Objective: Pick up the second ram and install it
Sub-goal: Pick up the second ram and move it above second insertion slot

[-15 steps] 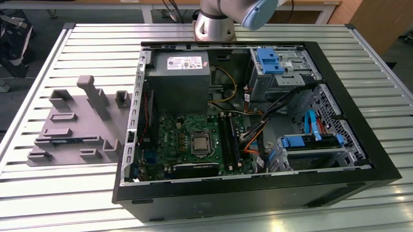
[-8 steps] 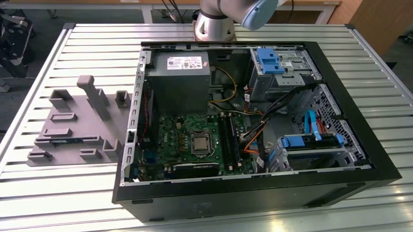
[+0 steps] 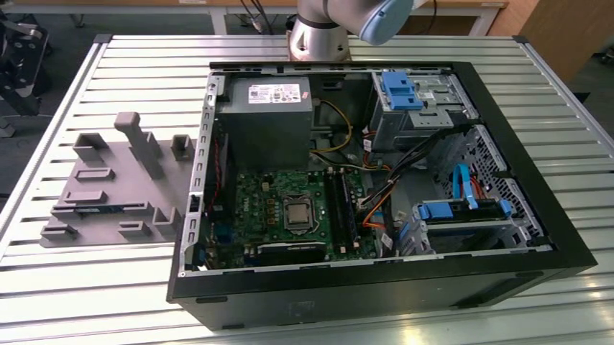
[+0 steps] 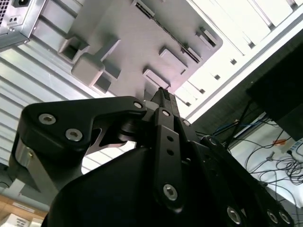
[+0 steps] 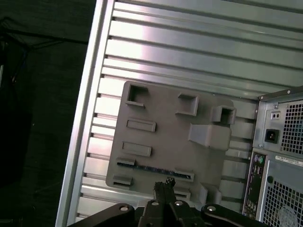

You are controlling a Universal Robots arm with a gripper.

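Note:
The second ram (image 3: 101, 209) is a thin dark blue stick lying in a slot of the grey holder block (image 3: 115, 180), on the table at the exterior view's left. In the first wrist view the ram (image 5: 154, 169) runs across the block's near side. My gripper (image 5: 165, 183) hangs well above it, fingertips together and holding nothing. In the second wrist view the gripper (image 4: 163, 92) points down at the same grey block (image 4: 137, 42). The green motherboard (image 3: 278, 208) with its black memory slots (image 3: 341, 208) lies inside the open case.
The open black computer case (image 3: 384, 287) fills the middle and right of the slatted metal table (image 3: 115, 287). Inside are a grey power supply (image 3: 264, 122), blue drive brackets (image 3: 461, 208) and loose cables (image 3: 384, 194). The arm's base (image 3: 317, 36) stands behind the case. Several posts rise from the holder block.

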